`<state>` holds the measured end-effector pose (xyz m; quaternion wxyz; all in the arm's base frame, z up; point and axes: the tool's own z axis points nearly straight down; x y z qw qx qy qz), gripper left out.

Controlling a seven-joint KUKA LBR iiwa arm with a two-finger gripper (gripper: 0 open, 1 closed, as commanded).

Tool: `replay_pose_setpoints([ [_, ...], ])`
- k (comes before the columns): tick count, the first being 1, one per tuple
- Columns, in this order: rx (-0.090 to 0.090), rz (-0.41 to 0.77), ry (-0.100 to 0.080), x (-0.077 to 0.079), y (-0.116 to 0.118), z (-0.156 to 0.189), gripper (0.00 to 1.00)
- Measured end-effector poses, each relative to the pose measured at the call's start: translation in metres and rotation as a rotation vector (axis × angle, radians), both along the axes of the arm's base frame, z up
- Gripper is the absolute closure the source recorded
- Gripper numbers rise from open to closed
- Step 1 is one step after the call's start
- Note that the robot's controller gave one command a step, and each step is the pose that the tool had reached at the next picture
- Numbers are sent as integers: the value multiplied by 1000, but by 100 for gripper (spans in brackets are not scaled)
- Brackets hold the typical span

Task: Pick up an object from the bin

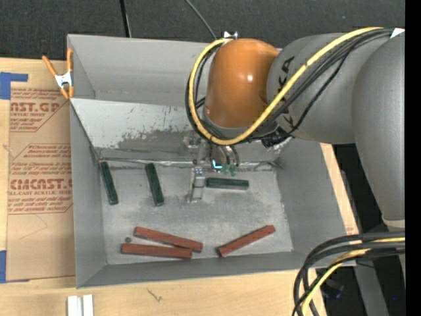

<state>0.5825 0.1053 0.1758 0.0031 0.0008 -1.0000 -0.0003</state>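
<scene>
My gripper (pixel 198 187) hangs low over the middle of the bin floor, below the arm's orange cover. A short dark green bar (pixel 227 184) lies flat and crosswise just to its right, its left end close beside the gripper. Whether the two touch I cannot tell. A second dark green bar (pixel 154 184) lies lengthwise a little to the gripper's left.
A third dark green bar (pixel 108 182) lies near the bin's left wall. Three red-brown bars rest along the front: two close together (pixel 168 239) (pixel 156 250) and one slanted at the right (pixel 245 240). The arm covers the bin's back right part.
</scene>
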Motion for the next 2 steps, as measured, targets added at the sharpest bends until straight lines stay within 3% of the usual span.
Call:
replay_pose_setpoints([
  [1, 1, -1, -8, 2, -1, 5, 0],
  [2, 1, 32, -12, -8, -54, -40, 0],
])
